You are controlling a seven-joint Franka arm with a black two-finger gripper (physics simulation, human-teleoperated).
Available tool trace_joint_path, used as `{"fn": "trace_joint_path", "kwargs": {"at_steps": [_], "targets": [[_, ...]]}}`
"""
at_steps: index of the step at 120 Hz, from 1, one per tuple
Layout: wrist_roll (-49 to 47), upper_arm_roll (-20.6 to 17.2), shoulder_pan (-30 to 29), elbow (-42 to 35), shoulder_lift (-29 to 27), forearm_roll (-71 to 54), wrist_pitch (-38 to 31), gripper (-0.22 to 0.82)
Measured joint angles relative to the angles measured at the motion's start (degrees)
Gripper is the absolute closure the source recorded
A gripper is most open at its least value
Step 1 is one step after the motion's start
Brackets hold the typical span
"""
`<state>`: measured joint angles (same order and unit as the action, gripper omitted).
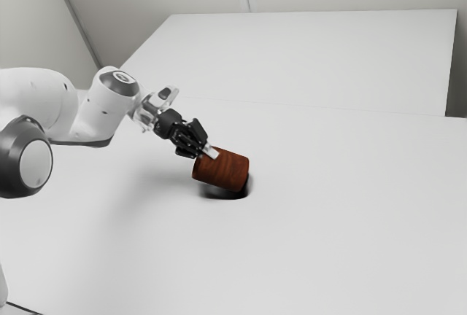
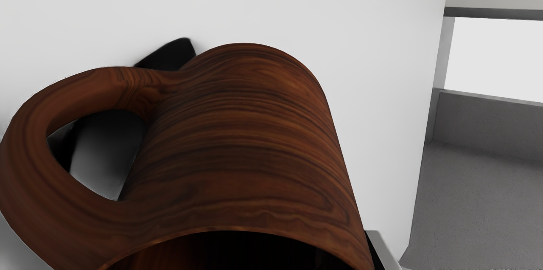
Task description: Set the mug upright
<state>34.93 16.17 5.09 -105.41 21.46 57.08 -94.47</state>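
The gripper (image 1: 209,152) looks clamped on the mug (image 1: 223,171) near its mouth — hence the tilt above the table (image 1: 328,213), base lower and outward. Swinging the base fully beneath should stand it up.

Your white table (image 1: 328,220) carries a dark shadow (image 1: 222,195) at six o'clock from the tilted mug (image 1: 222,169), exterior view.

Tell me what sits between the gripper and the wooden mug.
Nothing that I can see: in the exterior view, the gripper reaches right up to the mug, leaving no visible gap.
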Motion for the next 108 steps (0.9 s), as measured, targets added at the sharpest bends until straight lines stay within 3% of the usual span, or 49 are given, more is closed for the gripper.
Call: {"fn": "trace_joint_path", "kwargs": {"at_steps": [28, 63, 84, 108], "targets": [[-1.14, -0.01, 0.19, 0.02, -0.85, -0.36, -0.23, 0.76], [-4.05, -0.97, 2.09, -0.18, -9.54, -11.1, -3.18, 0.78], [-7.7, -4.53, 3.66, -2.81, -15.73, -28.27, -7.53, 0.79], [-14.15, -12.93, 5.71, -4.69, -18.39, -52.73, -12.85, 0.79]]}}
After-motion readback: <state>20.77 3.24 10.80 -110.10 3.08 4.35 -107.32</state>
